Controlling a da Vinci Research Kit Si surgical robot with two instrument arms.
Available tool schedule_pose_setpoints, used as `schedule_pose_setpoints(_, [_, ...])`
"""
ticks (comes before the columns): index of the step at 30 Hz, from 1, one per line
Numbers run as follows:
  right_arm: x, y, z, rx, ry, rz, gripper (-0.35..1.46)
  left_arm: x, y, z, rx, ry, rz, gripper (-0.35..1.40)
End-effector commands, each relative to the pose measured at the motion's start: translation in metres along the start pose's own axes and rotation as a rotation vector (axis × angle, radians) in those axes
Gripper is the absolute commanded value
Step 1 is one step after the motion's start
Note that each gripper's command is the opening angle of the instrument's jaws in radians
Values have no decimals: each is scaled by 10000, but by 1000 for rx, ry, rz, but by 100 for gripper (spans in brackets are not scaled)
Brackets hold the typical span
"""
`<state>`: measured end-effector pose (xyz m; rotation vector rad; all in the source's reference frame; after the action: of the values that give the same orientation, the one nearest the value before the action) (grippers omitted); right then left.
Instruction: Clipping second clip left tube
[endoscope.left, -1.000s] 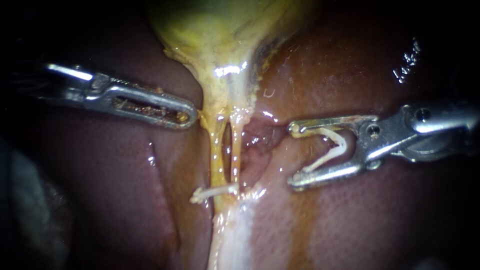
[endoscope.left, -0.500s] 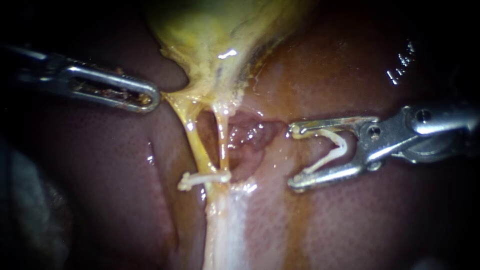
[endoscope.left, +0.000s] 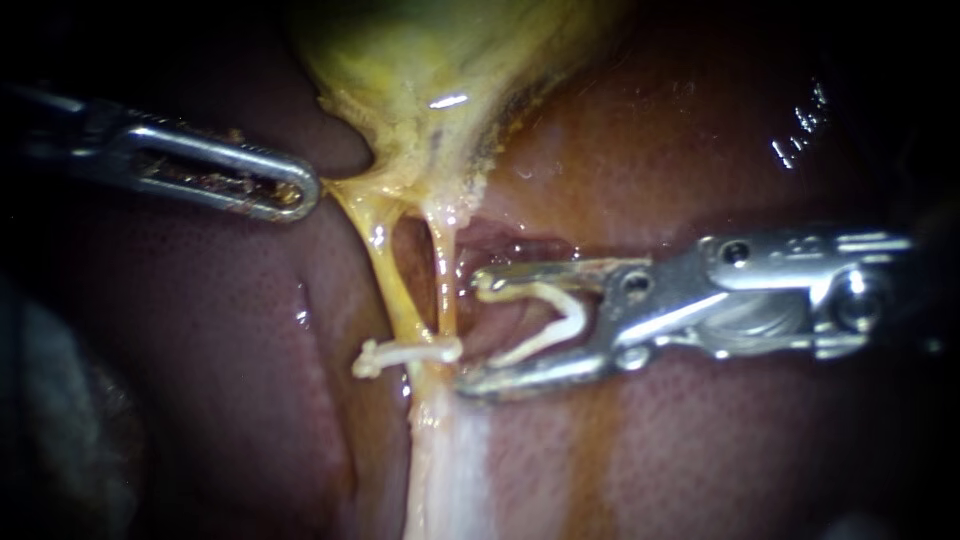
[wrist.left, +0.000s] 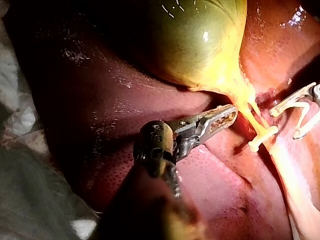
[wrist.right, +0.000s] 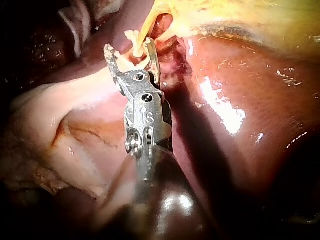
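Your left instrument enters from the left. Its pincer is pressed together on the edge of yellow tissue at the neck of the gallbladder, which stretches taut toward it. Below the neck, two thin yellow tubes run down over the dark red liver and meet. The left tube slants down from near the pincer's tip. A closed clip, white, lies crosswise at its lower end. The right tube hangs nearly straight beside it.

Your right instrument enters from the right. Its pincer is spread wide and holds an open clip, white and V-shaped, one leg against each jaw. In the endoscope view the tips stand just beside the right tube. In the right wrist view a tube shows between them; whether it lies inside the pincer, you cannot tell.
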<state>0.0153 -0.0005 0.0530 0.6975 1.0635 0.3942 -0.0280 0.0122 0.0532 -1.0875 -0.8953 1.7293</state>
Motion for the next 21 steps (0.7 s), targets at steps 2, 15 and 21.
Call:
schedule_pose_setpoints(2, [-5,2,10,9,-7,10,49,-1,0,1,1,0,0,-35])
schedule_pose_setpoints(15, [-43,38,31,16,-20,78,48,-1,0,1,1,1,0,-35])
schedule_pose_setpoints(21, [-43,52,38,32,-2,79,48,-1,1,1,2,1,0,-35])
